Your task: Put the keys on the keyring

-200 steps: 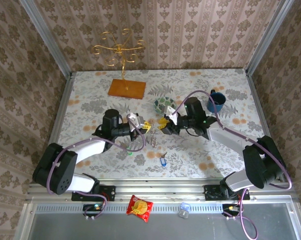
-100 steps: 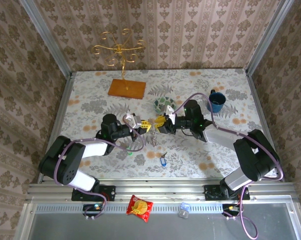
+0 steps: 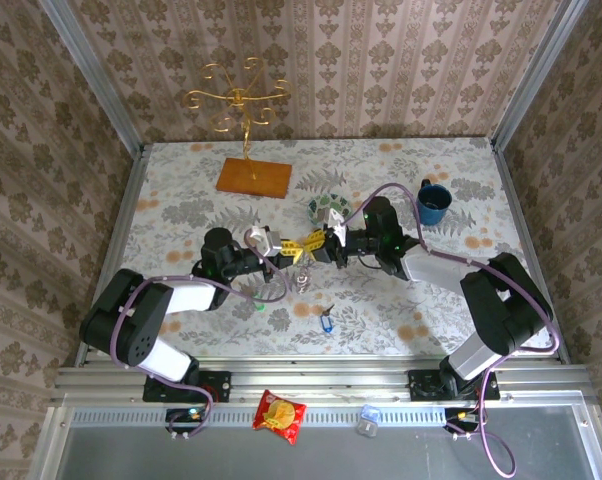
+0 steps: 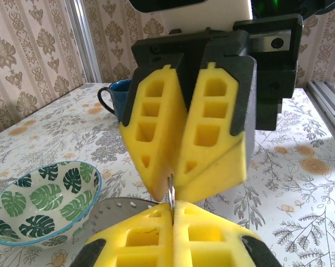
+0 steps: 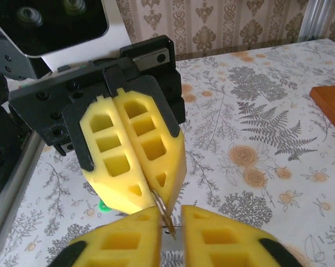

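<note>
Plainly, above the patterned worktop [image 3: 181,200], at the middle of the top view, the left hand [image 5: 154,197] is clenched on the thin keyring [image 5: 161,210], and the right hand [image 4: 170,189] is closing on its free edge. Two opposing grips could twist or bend it, or pop it loose. The blue key [image 3: 326,322] and green key [image 3: 260,306] lie lower in frame, unthreaded.

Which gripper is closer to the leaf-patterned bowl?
The right gripper. It sits just in front of the bowl, on the side toward the arms' bases. The left gripper meets it tip to tip and lies farther to the left of the bowl.
</note>
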Robot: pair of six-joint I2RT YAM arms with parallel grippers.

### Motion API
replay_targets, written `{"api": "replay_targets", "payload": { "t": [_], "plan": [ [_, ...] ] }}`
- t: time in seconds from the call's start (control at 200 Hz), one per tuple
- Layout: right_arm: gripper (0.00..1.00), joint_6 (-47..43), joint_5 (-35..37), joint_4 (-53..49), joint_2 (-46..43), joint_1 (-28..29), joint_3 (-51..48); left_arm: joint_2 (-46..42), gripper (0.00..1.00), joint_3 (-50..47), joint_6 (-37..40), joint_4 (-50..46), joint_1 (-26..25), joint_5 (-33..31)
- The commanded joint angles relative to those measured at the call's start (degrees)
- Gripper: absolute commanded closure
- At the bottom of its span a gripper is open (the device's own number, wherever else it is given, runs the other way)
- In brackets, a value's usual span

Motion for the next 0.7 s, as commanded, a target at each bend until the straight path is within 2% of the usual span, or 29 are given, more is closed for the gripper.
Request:
{"api": "replay_targets", "payload": {
  "t": [0.0,0.03,0.07,0.18,0.21,0.46,0.695],
  "plan": [
    [0.94,0.2,-2.6,0.2,1.1,0.4,2.3,0.5,1.00,-0.3,-1.1,3.6,0.3,2.3],
    [1.00,-0.1,-2.8,-0.3,1.0,0.4,2.4,0.4,1.00,-0.3,-1.2,3.6,0.4,2.3],
    [1.00,-0.6,-2.9,-1.5,1.0,0.4,2.6,0.2,1.00,-0.3,-1.3,3.6,0.5,2.1],
    [1.00,-4.0,-1.8,-8.2,-0.4,0.5,4.2,-0.7,0.74,-0.5,-0.8,2.1,1.0,0.4],
    [1.00,-6.1,-1.2,-11.4,-1.0,0.7,5.0,-1.3,0.70,-0.4,-0.1,0.5,1.0,0.0],
    [1.00,-22.4,8.6,-38.4,-2.8,3.6,14.0,-7.4,0.72,4.1,11.2,-23.0,0.6,-1.2],
    [1.00,-25.3,11.7,-44.0,-2.7,5.5,17.5,-8.7,0.77,6.9,16.2,-32.1,-0.3,-1.2]
  ]
}}
